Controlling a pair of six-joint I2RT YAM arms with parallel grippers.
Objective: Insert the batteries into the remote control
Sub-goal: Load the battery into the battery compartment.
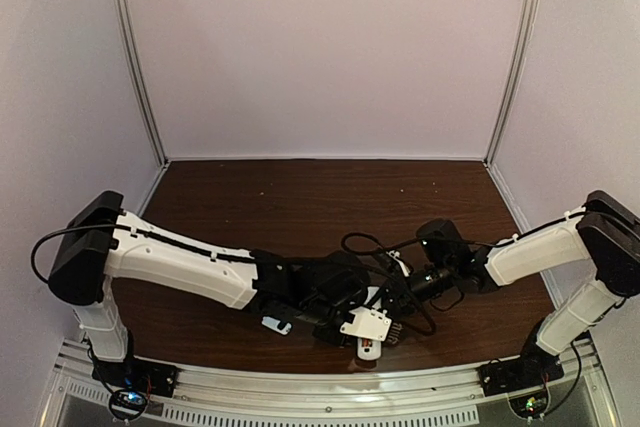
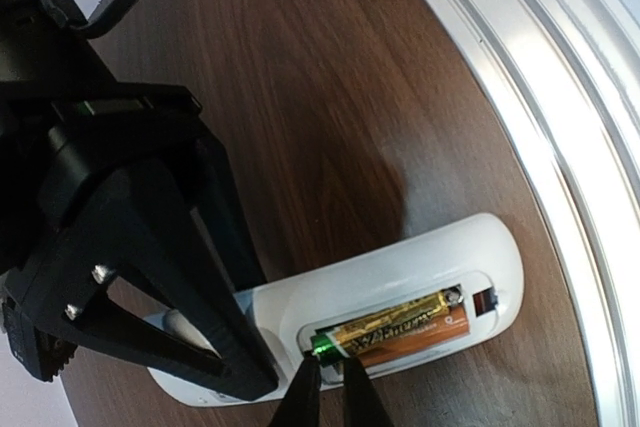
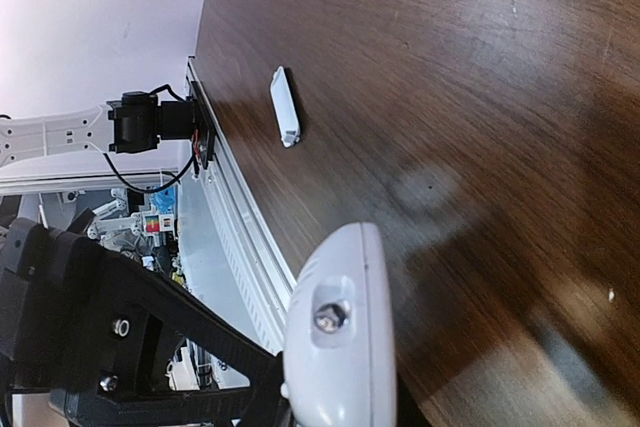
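Left gripper (image 2: pixel 328 402), nearly closed, sat at the golden battery (image 2: pixel 395 325) in the remote control (image 2: pixel 400 272), lower frame; right gripper (image 3: pixel 285 392) clamped the remote control.

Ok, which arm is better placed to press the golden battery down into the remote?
Left, probably. The left tool has its tips right at the green end of the golden battery lying in the remote, while the right tool is clamped on that remote, holding it steady.
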